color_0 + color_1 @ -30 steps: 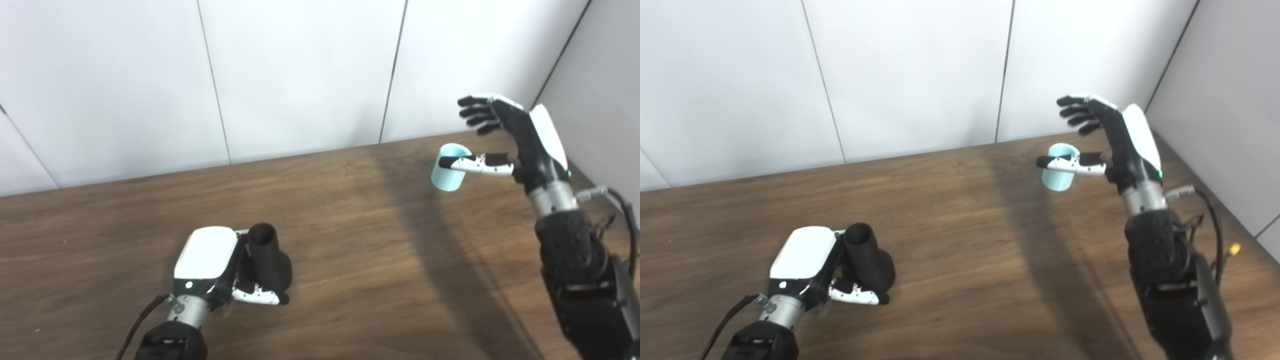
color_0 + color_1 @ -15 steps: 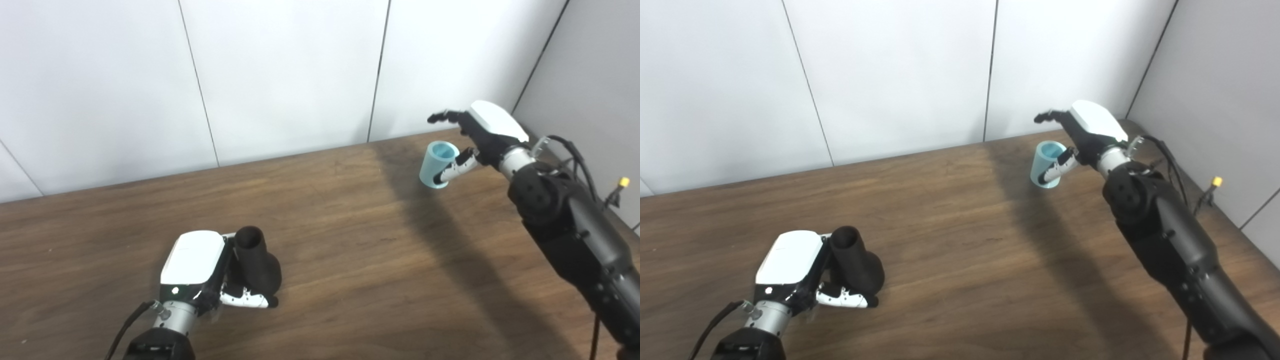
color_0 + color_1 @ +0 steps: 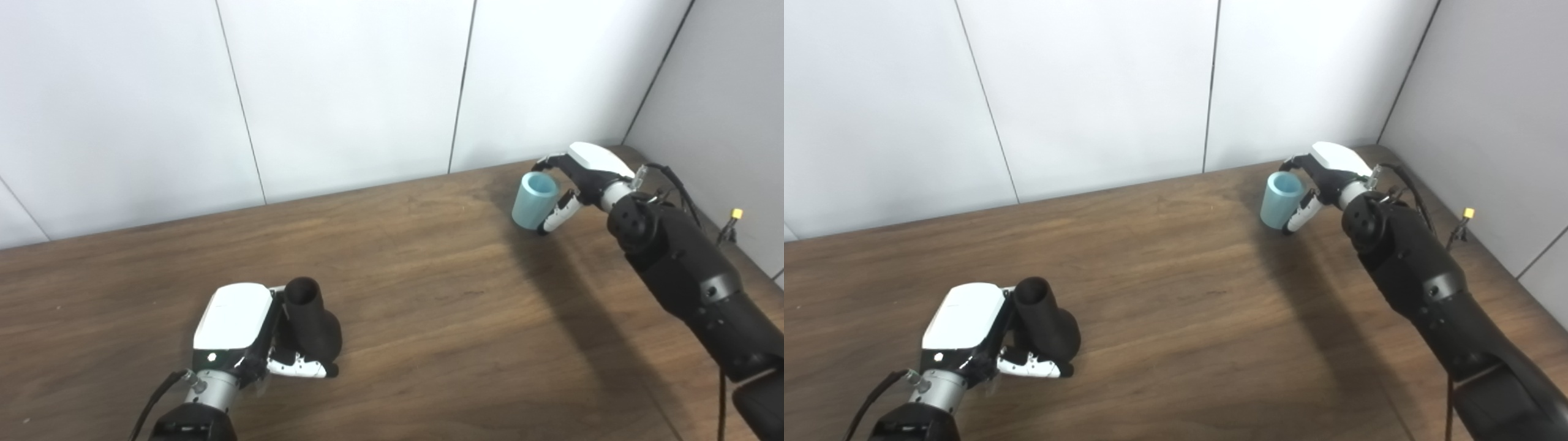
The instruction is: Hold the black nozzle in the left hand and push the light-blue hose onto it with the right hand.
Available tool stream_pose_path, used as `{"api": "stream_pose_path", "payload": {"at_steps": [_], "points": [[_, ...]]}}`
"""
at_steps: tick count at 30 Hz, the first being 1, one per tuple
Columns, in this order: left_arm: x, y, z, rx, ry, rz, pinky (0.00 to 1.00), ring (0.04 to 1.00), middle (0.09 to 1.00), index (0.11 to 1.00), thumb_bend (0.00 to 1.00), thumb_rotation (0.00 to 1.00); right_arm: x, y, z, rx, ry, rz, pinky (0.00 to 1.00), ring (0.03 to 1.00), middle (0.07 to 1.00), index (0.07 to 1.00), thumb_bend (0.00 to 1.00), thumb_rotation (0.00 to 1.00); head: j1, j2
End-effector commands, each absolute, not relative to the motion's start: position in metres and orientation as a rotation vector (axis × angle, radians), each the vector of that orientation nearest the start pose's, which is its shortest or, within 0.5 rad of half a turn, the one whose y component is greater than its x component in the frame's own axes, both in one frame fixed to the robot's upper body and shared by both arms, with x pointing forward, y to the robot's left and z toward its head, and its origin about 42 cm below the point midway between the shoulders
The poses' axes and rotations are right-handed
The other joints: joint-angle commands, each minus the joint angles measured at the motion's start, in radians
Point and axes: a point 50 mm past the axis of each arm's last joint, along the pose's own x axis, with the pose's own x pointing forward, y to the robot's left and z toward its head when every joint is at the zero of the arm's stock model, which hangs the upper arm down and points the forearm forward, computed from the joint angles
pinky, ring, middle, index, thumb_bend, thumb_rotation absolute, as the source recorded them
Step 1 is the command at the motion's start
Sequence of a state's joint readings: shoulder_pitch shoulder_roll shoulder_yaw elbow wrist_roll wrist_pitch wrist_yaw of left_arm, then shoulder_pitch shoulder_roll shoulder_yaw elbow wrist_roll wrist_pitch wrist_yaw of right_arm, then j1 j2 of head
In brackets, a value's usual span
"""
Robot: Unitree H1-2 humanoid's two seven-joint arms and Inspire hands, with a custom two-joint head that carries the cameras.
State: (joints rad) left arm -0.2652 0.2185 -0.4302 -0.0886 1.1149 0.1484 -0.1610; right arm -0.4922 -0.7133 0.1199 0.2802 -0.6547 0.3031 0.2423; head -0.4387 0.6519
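Dark wood-grain desk (image 3: pixel 429 318) w/ white wall panels behind; two arms enter from the bottom edge.

Left robot hand (image 3: pixel 245 324): lies low at the near-left of the desk, white back plate facing up, fingers and thumb wrapped round the black nozzle (image 3: pixel 309 318). Nozzle tilts up and away from the camera; open round mouth at the top, wider flared base at the lower right, resting at desk level. Thumb crosses in front of the base. Grip is closed on the nozzle.

Right robot hand (image 3: pixel 1323 177): at the far-right corner of the desk, near the wall. Fingers curl over the far side of the light-blue hose (image 3: pixel 1279 208); thumb (image 3: pixel 1301 214) lies against its near right side. Contact on both sides, so the hand grips the hose. Hose is a short, stubby tube section, open end up and tilted slightly toward the wall; whether its lower end touches the desk cannot be told.

Nozzle and hose are well apart, at opposite sides of the desk, w/ bare wood between. A broad shadow of the right arm falls across the desk below the hose.
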Motion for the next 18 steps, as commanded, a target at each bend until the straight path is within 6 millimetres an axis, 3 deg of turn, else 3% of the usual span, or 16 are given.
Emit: {"api": "stream_pose_path", "payload": {"at_steps": [1, 13, 18], "points": [[0.3368, 0.1506, 0.1749, 1.389, -0.326, -0.275, 0.36, 0.476, 0.423, 0.495, 0.52, 0.0, 0.4327, -0.4333, 0.2832, -1.344, 0.134, -0.165, 0.79, 0.874, 0.827, 0.777, 0.93, 0.12, 0.001, 0.002], [0.337, 0.15, 0.175, 1.394, -0.326, -0.276, 0.38, 0.501, 0.446, 0.493, 0.53, 0.0, 0.4421, -0.4317, 0.2747, -1.331, 0.093, -0.192, 0.74, 0.792, 0.758, 0.74, 0.94, 0.1, 0.002, 0.008], [0.3372, 0.1494, 0.1761, 1.396, -0.323, -0.275, 0.38, 0.498, 0.441, 0.494, 0.53, 0.0, 0.4425, -0.4289, 0.2768, -1.308, 0.059, -0.181, 0.65, 0.718, 0.746, 0.732, 0.93, 0.06, 0.006, 0.013]]}}
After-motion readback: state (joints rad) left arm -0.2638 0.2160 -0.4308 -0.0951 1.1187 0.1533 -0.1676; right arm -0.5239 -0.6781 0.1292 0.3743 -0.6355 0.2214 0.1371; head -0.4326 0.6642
